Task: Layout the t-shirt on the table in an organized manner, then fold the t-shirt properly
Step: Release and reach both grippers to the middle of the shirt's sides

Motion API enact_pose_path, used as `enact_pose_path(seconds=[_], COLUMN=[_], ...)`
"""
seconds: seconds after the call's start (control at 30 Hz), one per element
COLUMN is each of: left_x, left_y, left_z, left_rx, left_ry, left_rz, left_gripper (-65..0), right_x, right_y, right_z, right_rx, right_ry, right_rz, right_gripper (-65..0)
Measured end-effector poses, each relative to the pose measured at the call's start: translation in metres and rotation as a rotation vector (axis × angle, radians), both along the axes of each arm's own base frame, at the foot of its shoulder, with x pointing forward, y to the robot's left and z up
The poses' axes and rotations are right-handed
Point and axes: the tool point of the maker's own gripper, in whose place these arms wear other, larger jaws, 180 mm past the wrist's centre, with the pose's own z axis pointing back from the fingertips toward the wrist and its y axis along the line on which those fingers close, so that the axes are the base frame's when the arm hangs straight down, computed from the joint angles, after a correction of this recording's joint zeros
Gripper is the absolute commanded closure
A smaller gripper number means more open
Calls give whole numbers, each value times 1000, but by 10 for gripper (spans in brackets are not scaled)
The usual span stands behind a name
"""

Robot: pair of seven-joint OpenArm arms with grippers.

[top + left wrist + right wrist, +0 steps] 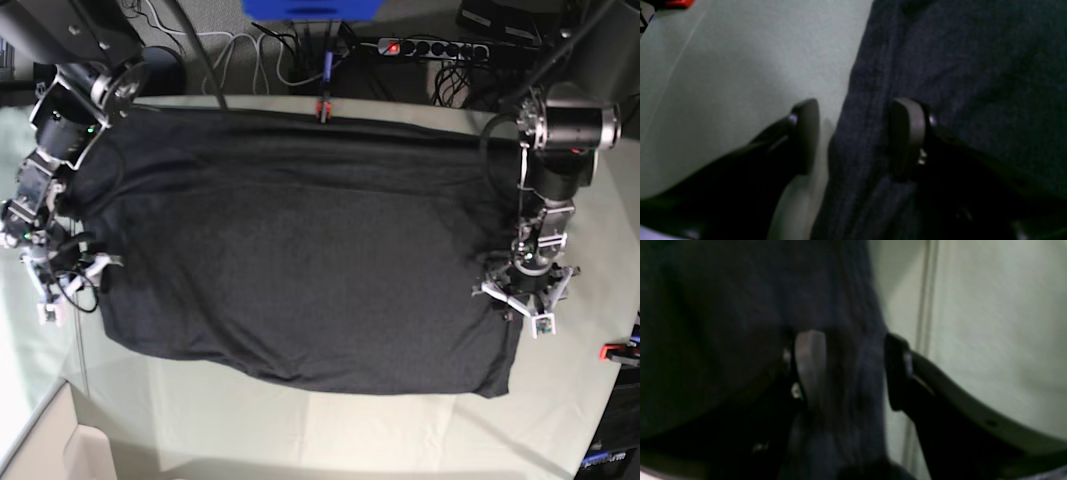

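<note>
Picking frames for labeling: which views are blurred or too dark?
Left wrist: dim, soft, t-shirt weave faint. Right wrist: darkest, smeared; shirt nearly black. Base: sharp, evenly lit; table cloth creases visible.

The t-shirt (290, 270) lies spread flat across the middle of the table (330, 425). The left gripper (524, 300) sits at the shirt's edge on one side, the right gripper (62, 270) at the opposite edge. A clamp (322, 108) is at the table's far edge, behind the shirt.
</note>
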Motion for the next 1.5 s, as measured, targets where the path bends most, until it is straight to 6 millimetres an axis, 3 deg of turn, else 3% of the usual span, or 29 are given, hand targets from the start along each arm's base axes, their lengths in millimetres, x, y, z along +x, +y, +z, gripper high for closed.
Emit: enact_pose_path(seconds=[0.17, 0.3, 0.67, 0.83, 0.9, 1.0, 1.07, 1.1, 1.27, 1.4, 1.5], left_x=[0, 2, 2, 2, 2, 2, 2, 2, 2, 3, 5], left_y=[-4, -14, -23, -23, -23, -23, -23, -22, -22, -24, -36], left_z=[0, -1, -4, -3, -3, -4, -4, -4, -3, -1, 12], left_rx=[24, 82, 76, 76, 76, 76, 76, 76, 77, 75, 27], left_ry=[-1, 12, 20, 19, 20, 20, 19, 20, 23, 21, -49], left_rz=[-32, -107, -141, -140, -140, -139, -140, -139, -139, -145, -142], left_gripper=[-333, -313, 0, -3, -3, -3, -3, -3, -3, -2, -2], right_x=[-2, 7, 5, 5, 6, 5, 3, 2, -6, -13, -10], right_y=[-5, -5, 5, 4, 3, 3, 2, 1, -8, -23, -17], right_z=[-14, -15, -29, -30, -30, -31, -32, -33, -30, -12, 5], right_rx=[42, 88, 146, 161, 169, 170, 168, 165, 123, 34, -8], right_ry=[-32, -102, -100, -115, -133, -137, -128, -124, -124, -157, -200], right_rz=[-5, -17, -23, -34, -40, -42, -41, -39, -36, -35, -23], right_gripper=[-294, -294, -294, -289, -257, -141, -21, 0, 0, 0, 0])
